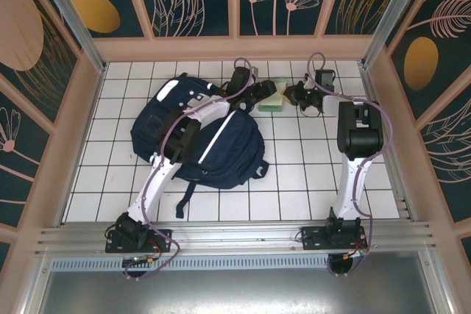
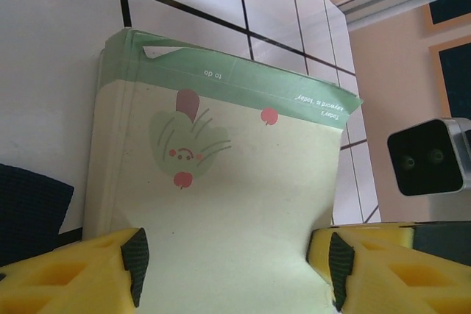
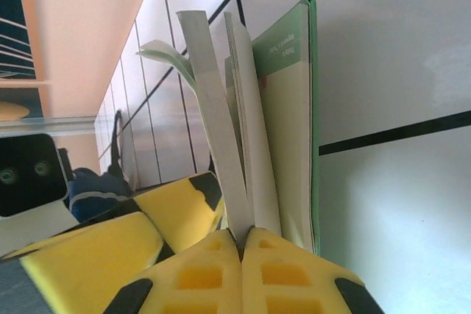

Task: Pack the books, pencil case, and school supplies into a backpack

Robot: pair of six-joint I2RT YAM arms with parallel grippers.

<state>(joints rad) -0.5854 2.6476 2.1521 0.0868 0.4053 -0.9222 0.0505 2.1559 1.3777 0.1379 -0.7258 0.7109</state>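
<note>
The pale green pack (image 1: 271, 102) lies on the white tiles at the back, right of the navy backpack (image 1: 221, 148). In the left wrist view the pack (image 2: 221, 182) sits between my left gripper's (image 2: 235, 255) pads, which are opening. My right gripper (image 3: 241, 237) is shut on a few white sheets lifted from the pack (image 3: 287, 130), which fans open. From above, the left gripper (image 1: 265, 93) and right gripper (image 1: 298, 97) meet at the pack from either side. The books, the pink pouch and the tan oval piece are out of view.
The backpack lies slumped under the left arm, straps trailing toward the front. The peach back wall (image 1: 235, 49) stands close behind the pack. The right wrist's camera housing (image 2: 427, 156) hangs just right of the left gripper. White tiles stretch in front of the right arm (image 1: 309, 174).
</note>
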